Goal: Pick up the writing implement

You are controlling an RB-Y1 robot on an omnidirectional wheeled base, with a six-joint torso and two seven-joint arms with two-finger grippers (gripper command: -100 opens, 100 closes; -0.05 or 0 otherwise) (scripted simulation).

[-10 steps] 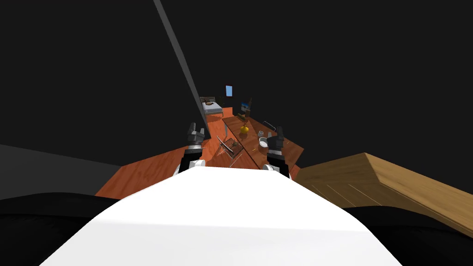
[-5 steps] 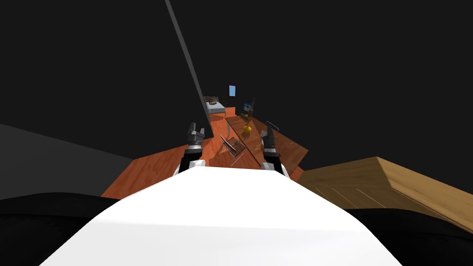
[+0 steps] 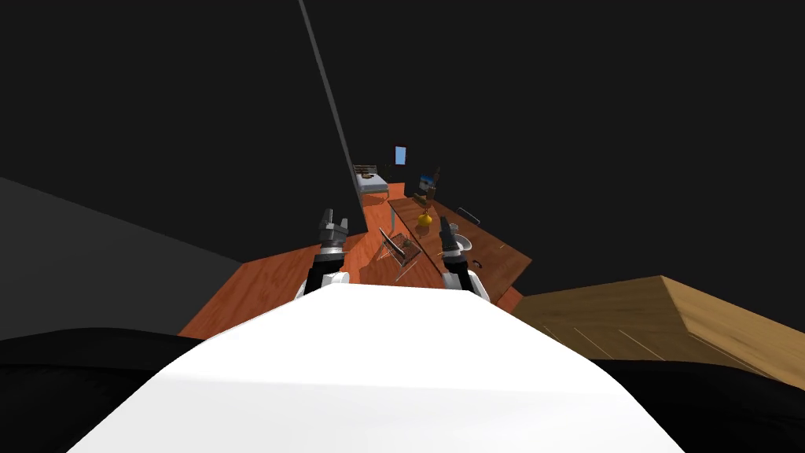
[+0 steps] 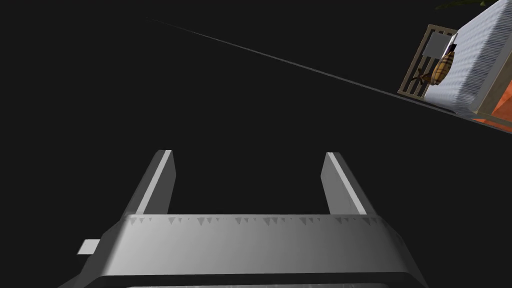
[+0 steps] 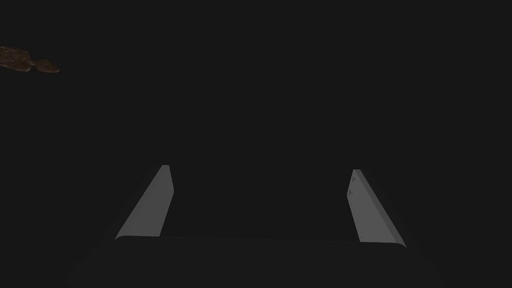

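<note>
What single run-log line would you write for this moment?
left hand open, empty | right hand open, empty, near desk | pick: not yet done

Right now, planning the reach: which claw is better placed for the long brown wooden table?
Right, probably. The open right claw hangs over the long brown wooden table; the open left claw is beside it, over orange floor.

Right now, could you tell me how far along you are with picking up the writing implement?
Done: nothing grasped; the left gripper and right gripper both stand open and empty. In hand: I face the wooden table, with the right gripper raised at its near end. Left: find the writing implement, too small to tell from here, then grasp and lift it.
</note>
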